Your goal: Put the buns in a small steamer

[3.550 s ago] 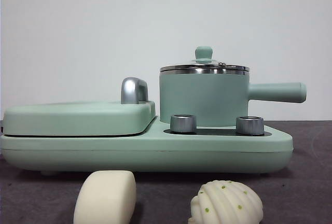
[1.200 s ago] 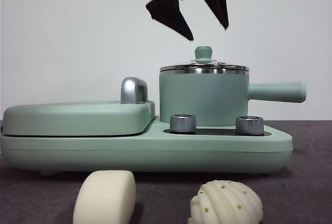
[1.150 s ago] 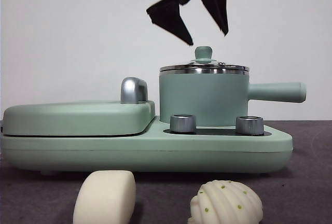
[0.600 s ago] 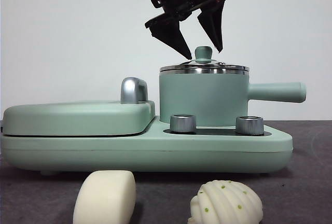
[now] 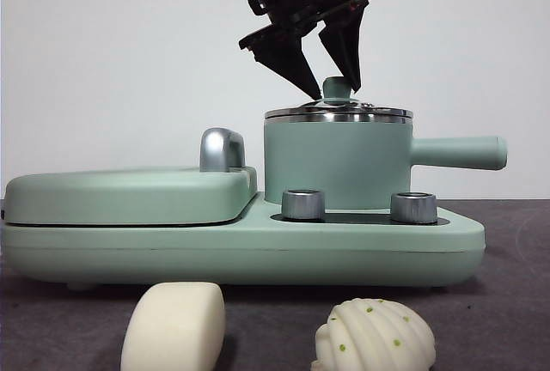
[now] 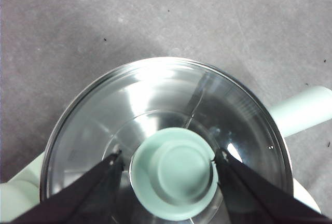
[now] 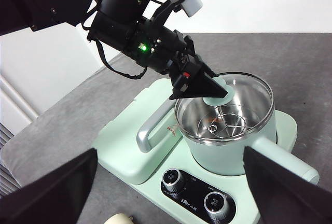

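Two buns are lying on the table at the front: the smooth oblong bun (image 5: 174, 325) at left, the ribbed shell-shaped bun (image 5: 375, 335) further right. Behind them the small steamer (image 5: 338, 161) is sitting on the mint-green cooker base (image 5: 241, 246). The left gripper (image 5: 332, 89) is straddling the lid knob (image 6: 175, 173); its wrist view is showing jaws spread, flanking without clamping. The right gripper (image 7: 166, 193) is hanging wide open, well apart.

A low front camera looks level across the bench at the mint-green cylindrical steamer pot (image 5: 337, 163). The left wrist camera stares straight down, close, onto its lid knob (image 6: 175, 180). The right wrist camera views the same pot (image 7: 228, 146) from higher and farther off.
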You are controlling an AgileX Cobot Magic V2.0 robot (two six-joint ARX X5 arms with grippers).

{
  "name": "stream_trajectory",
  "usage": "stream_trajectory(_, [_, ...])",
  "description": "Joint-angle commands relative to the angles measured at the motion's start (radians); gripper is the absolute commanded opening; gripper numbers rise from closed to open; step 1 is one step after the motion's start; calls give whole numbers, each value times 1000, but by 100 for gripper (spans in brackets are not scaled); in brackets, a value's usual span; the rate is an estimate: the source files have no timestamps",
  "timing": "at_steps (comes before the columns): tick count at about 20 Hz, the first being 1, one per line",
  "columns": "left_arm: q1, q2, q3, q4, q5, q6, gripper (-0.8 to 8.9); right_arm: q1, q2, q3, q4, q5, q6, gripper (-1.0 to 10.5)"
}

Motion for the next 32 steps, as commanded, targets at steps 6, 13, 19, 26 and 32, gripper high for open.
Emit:
stream_trajectory(6, [-14, 46, 29, -11, 2, 29, 238, 0, 4, 16, 6, -2, -4, 447])
stream_trajectory(13, [-15, 47, 30, -10, 2, 43, 15, 0, 4, 16, 6, -2, -5, 447])
stream_trajectory(19, [-1, 35, 158, -77, 2, 53, 15, 12, 6, 16, 20, -3, 20, 431])
stream_trajectory(26, [80, 32, 344, -198, 2, 63, 15, 175, 138, 40, 17, 7, 163, 415])
stream_trajectory(32, [235, 32, 363, -228, 2, 63, 15, 591, 339, 126, 18, 339, 285, 415])
